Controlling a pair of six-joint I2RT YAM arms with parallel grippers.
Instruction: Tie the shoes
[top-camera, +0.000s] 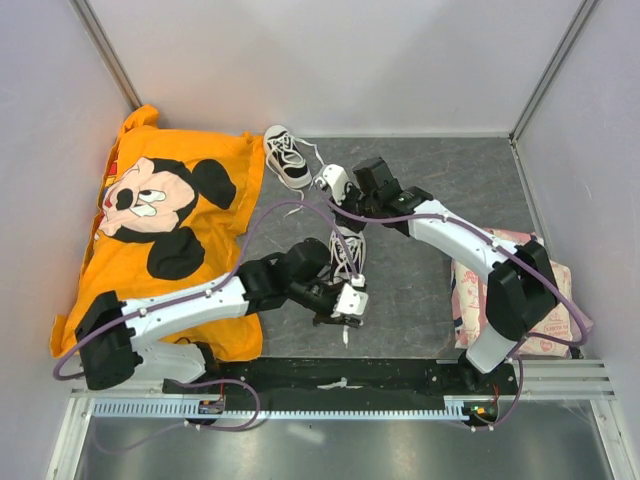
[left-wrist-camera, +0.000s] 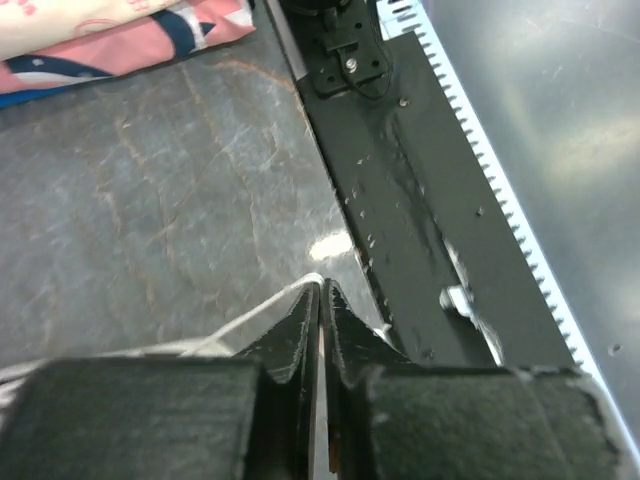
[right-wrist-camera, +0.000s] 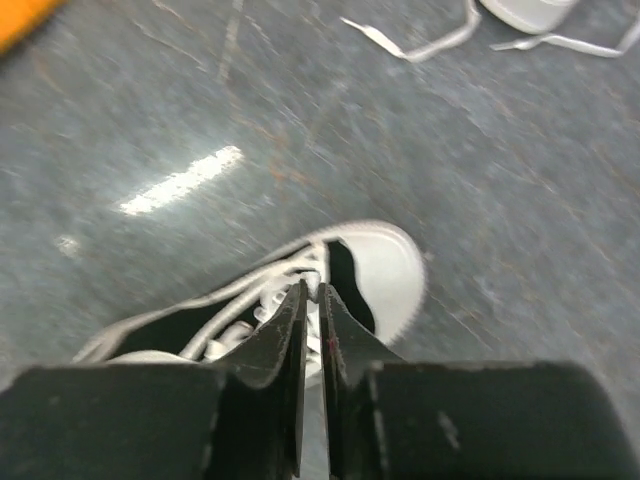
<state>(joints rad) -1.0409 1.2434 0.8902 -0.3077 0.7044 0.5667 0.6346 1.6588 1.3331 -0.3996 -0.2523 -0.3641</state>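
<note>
orange shirt (top-camera: 190, 200) lying far left | far shoe (top-camera: 287, 157) lying beside it | left gripper (left-wrist-camera: 320, 292) pinching lace strand (left-wrist-camera: 255, 322), jaws nearly together | near shoe (top-camera: 347, 250) sitting mid-table between both grippers | right gripper (right-wrist-camera: 314, 292) pinching shoe lace (right-wrist-camera: 250, 283), jaws nearly together

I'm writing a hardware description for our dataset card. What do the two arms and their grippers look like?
Both the left arm and right arm have white links between bulky black joints, with a thin purple cable looping along each. The left gripper and right gripper each have two flat black fingers tapering to wedge tips. I see no markings.
</note>
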